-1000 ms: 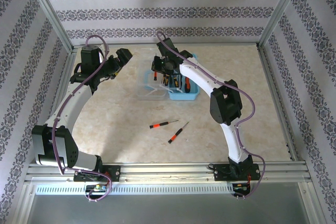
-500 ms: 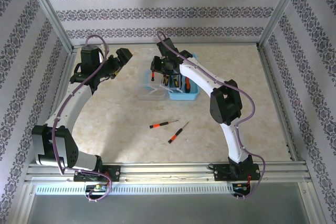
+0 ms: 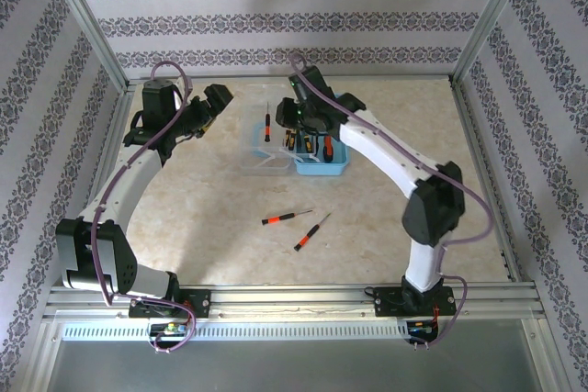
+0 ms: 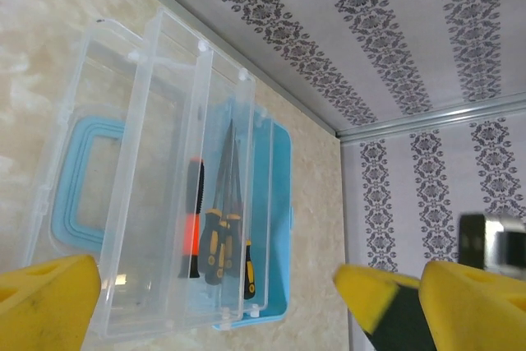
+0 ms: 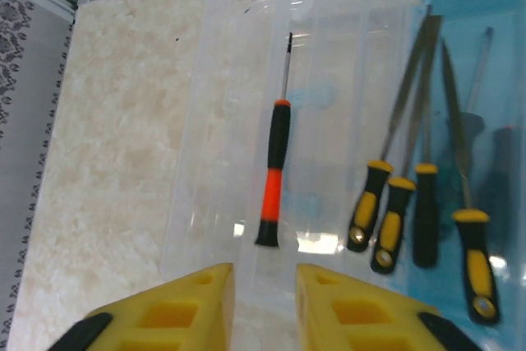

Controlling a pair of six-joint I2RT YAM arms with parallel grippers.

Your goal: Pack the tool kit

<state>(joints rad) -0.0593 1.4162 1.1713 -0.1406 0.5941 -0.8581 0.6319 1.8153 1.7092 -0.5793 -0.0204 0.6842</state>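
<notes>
The tool case lies open toward the far side of the counter. Its blue half holds the yellow-handled files. Its clear half holds one orange-and-black screwdriver, lying flat. Just above that clear half hangs the right gripper, jaws slightly parted with nothing between them. Nearer the arms, a loose screwdriver and a second loose screwdriver lie on the counter, close together and well apart from the case. Off to the left, the left gripper faces the case, jaws spread wide and empty.
</notes>
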